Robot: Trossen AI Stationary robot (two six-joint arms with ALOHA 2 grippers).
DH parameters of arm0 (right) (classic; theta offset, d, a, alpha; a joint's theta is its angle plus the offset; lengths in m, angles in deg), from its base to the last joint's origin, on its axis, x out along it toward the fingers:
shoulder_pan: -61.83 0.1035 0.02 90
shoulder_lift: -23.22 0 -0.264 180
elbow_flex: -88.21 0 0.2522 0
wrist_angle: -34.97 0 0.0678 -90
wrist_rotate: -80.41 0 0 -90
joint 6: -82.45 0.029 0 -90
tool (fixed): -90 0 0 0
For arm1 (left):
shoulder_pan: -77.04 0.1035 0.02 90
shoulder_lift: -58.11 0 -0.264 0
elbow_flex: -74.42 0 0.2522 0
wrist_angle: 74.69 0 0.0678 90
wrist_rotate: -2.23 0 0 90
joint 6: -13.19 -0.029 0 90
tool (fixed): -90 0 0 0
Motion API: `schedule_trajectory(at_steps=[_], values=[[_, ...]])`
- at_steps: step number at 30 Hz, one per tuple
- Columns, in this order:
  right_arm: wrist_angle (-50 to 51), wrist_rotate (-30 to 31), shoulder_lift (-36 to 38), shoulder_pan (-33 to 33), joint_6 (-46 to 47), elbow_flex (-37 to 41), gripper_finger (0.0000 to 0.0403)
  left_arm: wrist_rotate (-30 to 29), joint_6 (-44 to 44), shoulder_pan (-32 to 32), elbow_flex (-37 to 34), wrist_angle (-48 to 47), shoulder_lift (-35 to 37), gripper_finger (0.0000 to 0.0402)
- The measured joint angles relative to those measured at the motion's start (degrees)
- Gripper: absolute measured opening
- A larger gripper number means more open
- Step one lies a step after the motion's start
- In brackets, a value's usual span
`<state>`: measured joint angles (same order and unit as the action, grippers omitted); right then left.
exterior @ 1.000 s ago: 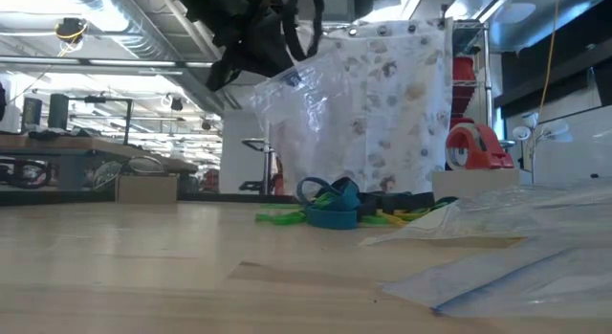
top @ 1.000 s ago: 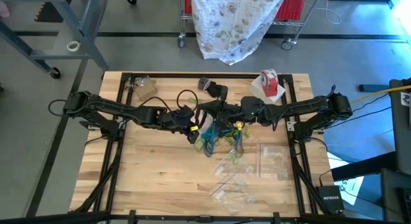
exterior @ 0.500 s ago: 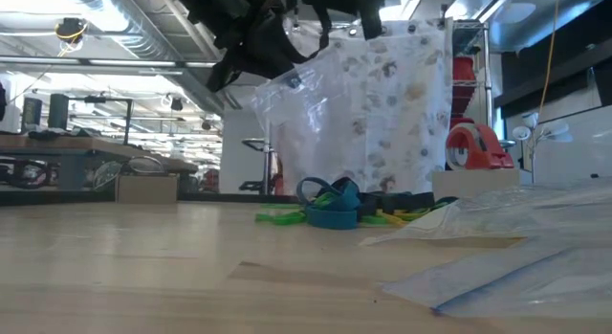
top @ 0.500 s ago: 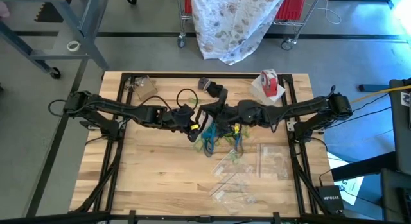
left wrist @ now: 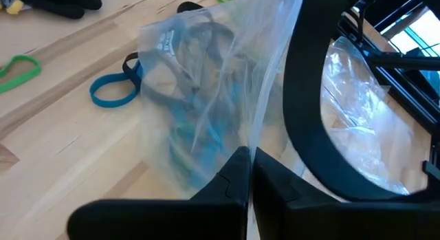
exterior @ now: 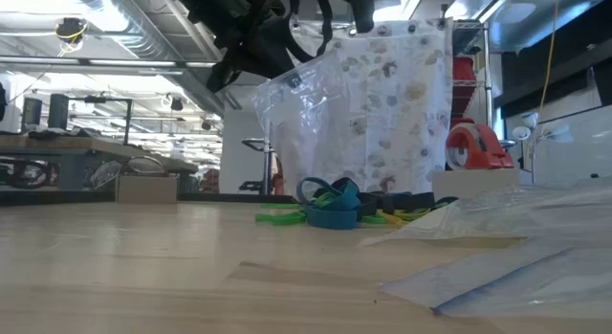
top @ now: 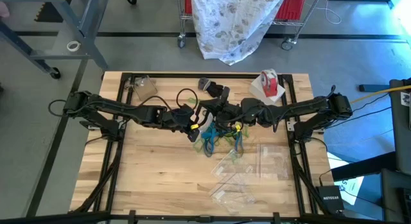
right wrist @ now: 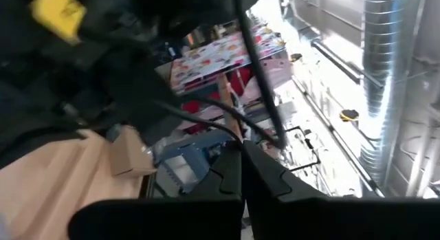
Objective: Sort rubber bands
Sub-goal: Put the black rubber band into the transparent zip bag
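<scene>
A pile of teal, green and yellow rubber bands lies at mid-table. My left gripper, above the pile's left side, is shut on a clear plastic bag. Teal and black bands show through the bag; whether they are inside or behind it, I cannot tell. My right gripper faces it, shut on a black rubber band over the bag's top. A blue band and a green one lie loose. My left gripper pinches the bag's upper edge between its two fingers, slanting down from the table's left. The bag hangs below the fingers, above the pile. My right gripper comes in level from the table's right. Thin black strands run from beside its fingertips, lifted clear of the table; which part of the band it has cannot be told.
Several clear bags lie flat at the near right. A red-and-white tape roll stands at the far right, a small packet at the far left. A patterned cloth hangs beyond the far edge.
My right gripper has rolled at the wrist while staying in place, and the black band's loops have swung sideways above the bag. The bag has kept still.
</scene>
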<state>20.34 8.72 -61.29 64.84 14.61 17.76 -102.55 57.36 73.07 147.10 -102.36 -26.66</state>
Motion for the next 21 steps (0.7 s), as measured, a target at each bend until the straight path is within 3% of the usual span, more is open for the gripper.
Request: schedule_trajectory(at_steps=[8, 13, 17, 21], values=[[8.1, -3.5, 0.0, 0.8, 0.3, 0.0, 0.0001, 0.0, 0.4, 0.0, 0.0, 0.3, 0.0, 0.0001], [18.5, -7.3, 0.0, 0.8, 6.1, 0.0, 0.0001, 0.0, 0.4, 0.0, 0.0, -0.4, 1.0, 0.0001], [25.9, -7.0, 0.0, 0.8, 10.9, 0.0, 0.0001, -1.6, 0.3, 0.0, 0.0, -0.5, 2.0, 0.0001], [31.3, -2.8, 0.0, 0.7, 16.3, 0.0, 0.0001, -3.9, 0.0, 0.0, 0.0, -0.3, 3.1, 0.0001]])
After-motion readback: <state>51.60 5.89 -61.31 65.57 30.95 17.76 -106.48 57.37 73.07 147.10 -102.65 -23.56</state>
